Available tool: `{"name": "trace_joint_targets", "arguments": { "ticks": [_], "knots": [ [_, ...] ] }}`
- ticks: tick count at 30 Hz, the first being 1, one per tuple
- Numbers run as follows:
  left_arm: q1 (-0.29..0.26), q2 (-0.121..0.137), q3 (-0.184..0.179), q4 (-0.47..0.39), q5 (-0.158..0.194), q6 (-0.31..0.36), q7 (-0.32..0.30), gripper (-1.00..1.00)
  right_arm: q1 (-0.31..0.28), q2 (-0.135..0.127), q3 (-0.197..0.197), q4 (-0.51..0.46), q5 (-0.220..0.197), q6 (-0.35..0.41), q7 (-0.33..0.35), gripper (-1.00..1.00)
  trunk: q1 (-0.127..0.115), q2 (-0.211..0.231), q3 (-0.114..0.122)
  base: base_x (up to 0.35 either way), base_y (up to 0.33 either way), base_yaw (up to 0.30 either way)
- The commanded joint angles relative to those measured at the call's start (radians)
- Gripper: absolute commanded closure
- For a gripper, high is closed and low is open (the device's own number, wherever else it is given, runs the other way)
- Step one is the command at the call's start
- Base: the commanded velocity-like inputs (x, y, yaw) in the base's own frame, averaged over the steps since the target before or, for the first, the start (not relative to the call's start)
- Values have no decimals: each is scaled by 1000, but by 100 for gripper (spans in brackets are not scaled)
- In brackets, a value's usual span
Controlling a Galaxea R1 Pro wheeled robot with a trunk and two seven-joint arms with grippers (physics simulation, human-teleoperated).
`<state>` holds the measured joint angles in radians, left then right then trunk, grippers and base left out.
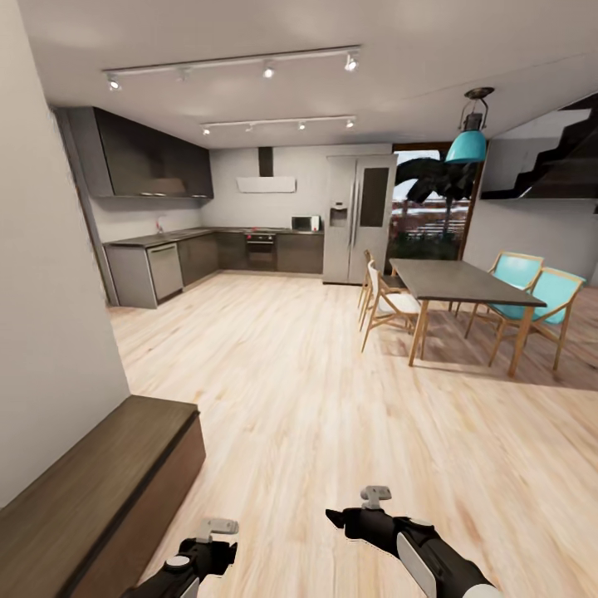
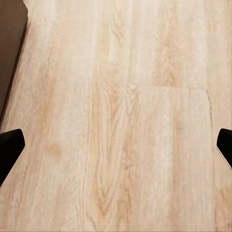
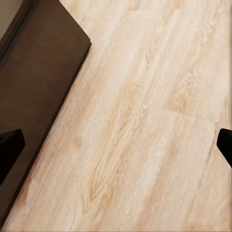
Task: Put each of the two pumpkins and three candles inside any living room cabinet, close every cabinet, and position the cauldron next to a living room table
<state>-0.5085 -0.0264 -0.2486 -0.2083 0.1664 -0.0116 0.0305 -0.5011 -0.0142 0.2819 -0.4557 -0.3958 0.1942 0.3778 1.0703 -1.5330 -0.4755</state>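
— Well, what do we see?
— One dark-brown cabinet (image 1: 100,490) at our left, closed; four chairs (image 1: 390,303) round one dining surface (image 1: 461,282). Both grippers' fingers (image 2: 10,147) spread apart, empty, over floor (image 1: 316,399).

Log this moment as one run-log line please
phase: in transit | left gripper: open, empty | right gripper: open, empty | cabinet: at left, closed
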Motion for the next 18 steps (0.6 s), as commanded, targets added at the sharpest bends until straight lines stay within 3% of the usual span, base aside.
{"name": "trace_joint_targets", "arguments": {
  "ticks": [1,10,18],
  "knots": [
    [-1,0,-8,0,10,-1,4,-100,-1,-1,5,-1,-9,5,0,-100,1,-1,-1,312,-110,-1],
    [-1,0,-9,0,10,-2,5,-100,1,-1,6,-2,-9,5,0,-100,1,-1,-1,312,-110,-10],
    [-1,0,-9,0,10,-2,6,-100,1,-1,5,-2,-9,-10,0,-100,1,-1,5,312,-110,-169]
  ]
}}
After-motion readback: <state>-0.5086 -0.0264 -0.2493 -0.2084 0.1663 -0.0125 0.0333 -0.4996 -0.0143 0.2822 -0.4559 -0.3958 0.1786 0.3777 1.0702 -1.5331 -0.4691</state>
